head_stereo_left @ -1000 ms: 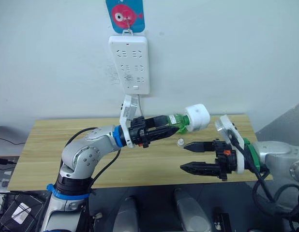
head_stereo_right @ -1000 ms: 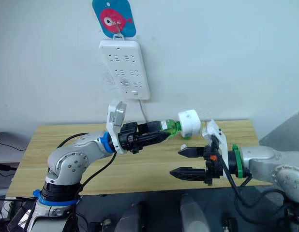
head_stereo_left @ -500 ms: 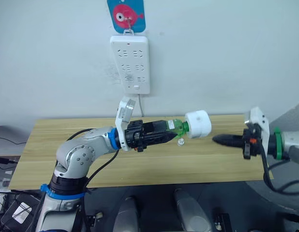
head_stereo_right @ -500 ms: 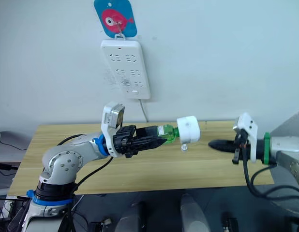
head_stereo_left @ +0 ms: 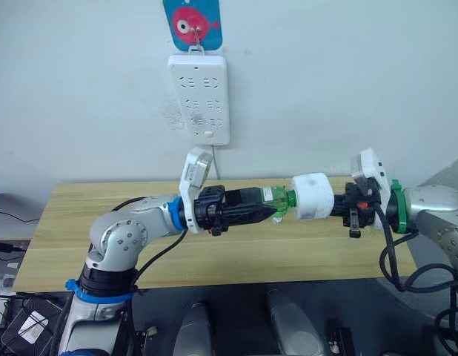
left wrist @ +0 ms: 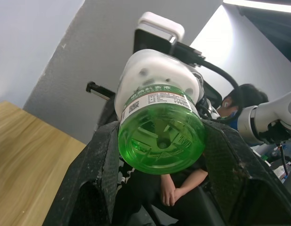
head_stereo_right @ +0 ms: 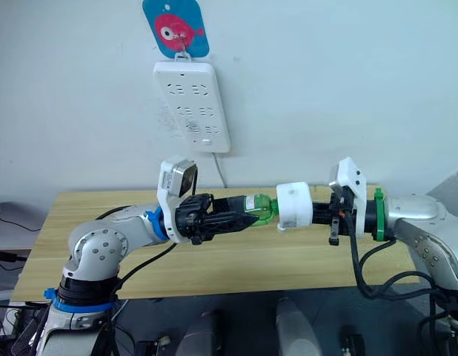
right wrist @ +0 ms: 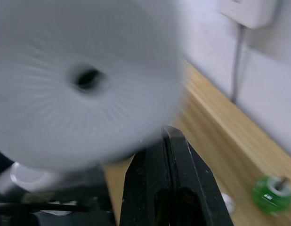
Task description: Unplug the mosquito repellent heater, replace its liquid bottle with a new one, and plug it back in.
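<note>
My left gripper (head_stereo_left: 272, 211) is shut on a translucent green bottle (left wrist: 160, 136), held level above the table. The bottle's neck sits inside the white mosquito repellent heater (head_stereo_left: 312, 196), which sticks out to the right. My right gripper (head_stereo_left: 337, 208) is shut with nothing between its fingers; its tips are at the heater's round vented end (right wrist: 84, 80), and I cannot tell whether they touch it. A second green bottle (right wrist: 270, 194), without a cap and with its wick showing, stands on the table. Which one is the new one I cannot tell.
A white power strip (head_stereo_left: 198, 98) hangs on the wall under a fish-shaped hook, its cable dropping behind the wooden table (head_stereo_left: 103, 222). A small whitish cap (right wrist: 226, 202) lies on the table. A seated person's hands (left wrist: 171, 193) show past the held bottle.
My right gripper has shut and moved level to the heater's far end. The left arm has shifted bottle and heater slightly right.
</note>
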Tool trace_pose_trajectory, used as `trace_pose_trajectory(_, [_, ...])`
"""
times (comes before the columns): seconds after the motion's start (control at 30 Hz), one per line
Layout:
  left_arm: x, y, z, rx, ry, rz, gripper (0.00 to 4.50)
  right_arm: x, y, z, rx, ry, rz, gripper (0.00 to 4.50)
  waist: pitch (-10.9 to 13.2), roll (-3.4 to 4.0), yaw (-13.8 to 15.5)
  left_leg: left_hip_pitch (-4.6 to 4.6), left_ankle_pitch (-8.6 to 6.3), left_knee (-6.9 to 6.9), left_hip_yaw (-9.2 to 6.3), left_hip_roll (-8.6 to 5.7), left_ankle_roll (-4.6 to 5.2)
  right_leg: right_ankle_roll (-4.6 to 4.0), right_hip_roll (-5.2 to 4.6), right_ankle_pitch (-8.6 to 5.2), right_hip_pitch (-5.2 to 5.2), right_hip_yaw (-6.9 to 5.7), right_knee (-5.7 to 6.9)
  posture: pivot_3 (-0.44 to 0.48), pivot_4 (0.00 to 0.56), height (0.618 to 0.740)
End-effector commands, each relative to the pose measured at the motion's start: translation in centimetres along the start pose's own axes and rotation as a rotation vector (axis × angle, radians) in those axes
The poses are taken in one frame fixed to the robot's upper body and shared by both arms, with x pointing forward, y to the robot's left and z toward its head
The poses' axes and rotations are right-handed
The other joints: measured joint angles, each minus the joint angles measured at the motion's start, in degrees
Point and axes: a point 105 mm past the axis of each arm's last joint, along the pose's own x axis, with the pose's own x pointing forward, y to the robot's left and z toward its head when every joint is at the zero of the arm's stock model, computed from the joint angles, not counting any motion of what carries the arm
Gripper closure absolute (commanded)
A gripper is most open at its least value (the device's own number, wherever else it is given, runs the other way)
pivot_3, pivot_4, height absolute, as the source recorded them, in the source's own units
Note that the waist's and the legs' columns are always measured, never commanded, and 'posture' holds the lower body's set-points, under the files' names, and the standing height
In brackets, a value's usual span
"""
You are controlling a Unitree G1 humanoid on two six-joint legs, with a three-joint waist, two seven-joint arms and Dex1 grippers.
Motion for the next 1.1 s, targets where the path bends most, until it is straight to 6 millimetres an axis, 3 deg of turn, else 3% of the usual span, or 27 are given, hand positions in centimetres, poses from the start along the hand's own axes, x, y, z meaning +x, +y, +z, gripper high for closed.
trace_pose_trajectory(0.03, [0.1,0.0,1.0,0.052,-0.033,0.014,2.21,-0.2,1.3,1.8,-0.037,-0.035,0.034,4.50,0.0,0.00,0.0,0.00,0.00,0.01,0.00,0.00,0.00,0.00,0.00,0.00,0.00,0.00,0.00,-0.260,0.250,0.740])
trace_pose_trajectory(0.4, [0.0,2.1,-0.4,0.220,0.043,0.112,2.21,-1.3,2.3,3.2,0.019,-0.037,0.069,4.50,0.0,0.00,-0.1,0.01,0.00,-0.01,0.01,0.00,0.00,-0.02,0.00,0.01,0.00,0.00,-0.01,-0.277,0.248,0.740])
trace_pose_trajectory(0.67, [0.4,0.4,-2.1,0.234,0.133,0.000,2.21,-1.2,0.6,4.3,0.035,-0.104,-0.016,4.50,0.0,0.00,-0.3,0.01,0.00,-0.01,0.02,0.01,0.00,0.00,0.01,0.00,0.00,0.00,0.00,-0.274,0.245,0.740])
trace_pose_trajectory(0.93, [0.4,-0.2,-2.1,0.197,0.130,-0.034,2.21,-1.0,-1.5,4.8,0.069,-0.167,-0.098,4.50,0.0,0.00,-0.3,0.01,0.00,-0.01,0.02,0.01,0.01,0.00,0.01,0.00,0.00,0.00,0.00,-0.272,0.243,0.740])
trace_pose_trajectory(1.03, [0.4,-0.6,-1.7,0.173,0.112,-0.049,2.21,-1.2,-2.9,3.9,0.079,-0.144,-0.173,4.50,0.0,0.00,-0.3,0.01,0.00,-0.01,0.02,0.00,0.01,-0.01,0.00,0.00,0.00,0.00,0.00,-0.271,0.240,0.740])
trace_pose_trajectory(1.1, [0.4,-0.9,-1.2,0.148,0.098,-0.066,2.21,-1.2,-3.6,1.8,0.094,-0.064,-0.218,4.50,0.0,0.00,-0.3,0.01,0.00,-0.01,0.02,0.01,0.01,-0.01,0.00,0.00,0.00,0.00,0.01,-0.271,0.239,0.740])
